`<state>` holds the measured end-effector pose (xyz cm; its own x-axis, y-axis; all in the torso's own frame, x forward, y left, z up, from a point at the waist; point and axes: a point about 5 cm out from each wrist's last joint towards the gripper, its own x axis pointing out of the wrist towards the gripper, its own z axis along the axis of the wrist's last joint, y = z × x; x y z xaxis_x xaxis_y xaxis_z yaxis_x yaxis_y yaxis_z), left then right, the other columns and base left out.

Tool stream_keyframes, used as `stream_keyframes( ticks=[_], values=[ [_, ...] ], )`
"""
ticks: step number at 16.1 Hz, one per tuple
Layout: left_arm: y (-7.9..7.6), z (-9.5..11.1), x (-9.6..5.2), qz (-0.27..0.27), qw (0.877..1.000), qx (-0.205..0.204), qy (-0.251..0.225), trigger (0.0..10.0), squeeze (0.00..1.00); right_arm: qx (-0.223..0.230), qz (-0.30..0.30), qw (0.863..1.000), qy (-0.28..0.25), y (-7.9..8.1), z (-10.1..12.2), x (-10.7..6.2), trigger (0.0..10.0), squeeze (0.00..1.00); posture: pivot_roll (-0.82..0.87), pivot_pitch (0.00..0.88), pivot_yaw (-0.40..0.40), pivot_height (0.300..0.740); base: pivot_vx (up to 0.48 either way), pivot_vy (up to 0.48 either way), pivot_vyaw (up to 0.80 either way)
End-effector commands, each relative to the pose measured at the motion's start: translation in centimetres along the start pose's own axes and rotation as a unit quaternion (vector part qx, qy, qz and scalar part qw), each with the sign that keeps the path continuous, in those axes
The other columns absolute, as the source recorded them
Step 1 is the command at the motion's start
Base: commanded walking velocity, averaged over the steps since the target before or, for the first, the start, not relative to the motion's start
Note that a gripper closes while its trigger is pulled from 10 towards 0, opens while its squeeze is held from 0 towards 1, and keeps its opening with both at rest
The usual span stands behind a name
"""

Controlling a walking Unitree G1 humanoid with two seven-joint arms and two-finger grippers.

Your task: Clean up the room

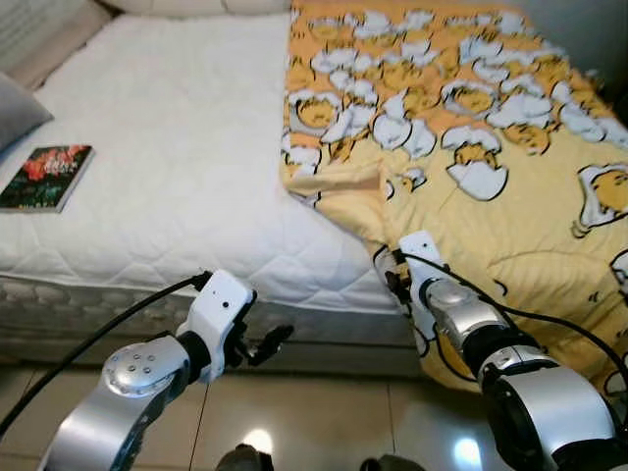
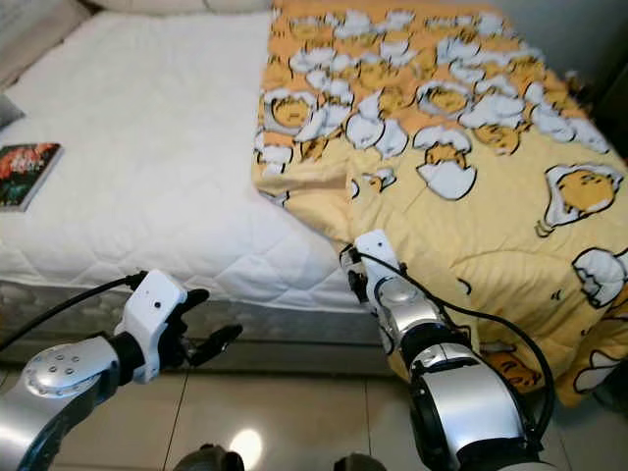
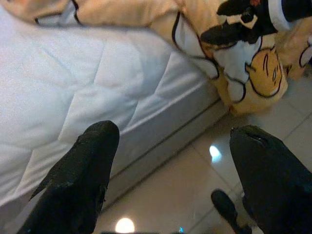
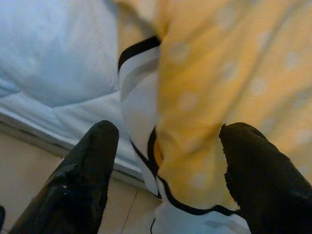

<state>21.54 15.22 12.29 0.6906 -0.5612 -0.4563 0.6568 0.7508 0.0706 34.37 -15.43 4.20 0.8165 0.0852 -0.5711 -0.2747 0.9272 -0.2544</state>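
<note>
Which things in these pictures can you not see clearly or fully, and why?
- Book title: too small in the eye views.
- Grey pillow: cut off by the picture's edge.
- Blanket: its far side runs out of frame.
- Right hand: open at the blanket's hanging edge; in the eye views its wrist hides the fingers.

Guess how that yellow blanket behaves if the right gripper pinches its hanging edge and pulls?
The yellow blanket looks floppy: it drapes over the mattress edge in folds, so it will likely bunch rather than slide flat. Most of it lies on the bed, so expect drag. The right gripper, open at the hem, probably catches only one layer.
</note>
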Motion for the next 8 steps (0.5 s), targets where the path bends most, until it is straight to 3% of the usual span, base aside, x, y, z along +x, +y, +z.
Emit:
stream_keyframes(
  ticks=[1,4,8],
  values=[
    [-0.31,0.15,-0.21,-0.009,1.0,0.004,0.003,10.0,0.15,-0.01,-0.003,1.0,-0.002,-0.02,0.19,0.03,0.0,0.0,0.13,0.194,0.023,0.74,0.0,0.0,0.0],
    [-0.2,0.27,-0.72,-0.009,1.0,0.006,0.011,10.0,0.15,-0.004,-0.016,1.0,-0.013,-0.09,0.57,0.05,0.0,0.0,0.14,0.201,0.041,0.74,0.0,0.0,0.0],
    [-0.36,0.51,-0.84,-0.012,1.0,0.005,0.014,10.0,0.16,-0.028,-0.045,0.999,-0.01,-0.91,0.28,-0.05,0.0,0.0,0.15,0.2,0.028,0.74,0.0,0.0,0.0]
  ],
)
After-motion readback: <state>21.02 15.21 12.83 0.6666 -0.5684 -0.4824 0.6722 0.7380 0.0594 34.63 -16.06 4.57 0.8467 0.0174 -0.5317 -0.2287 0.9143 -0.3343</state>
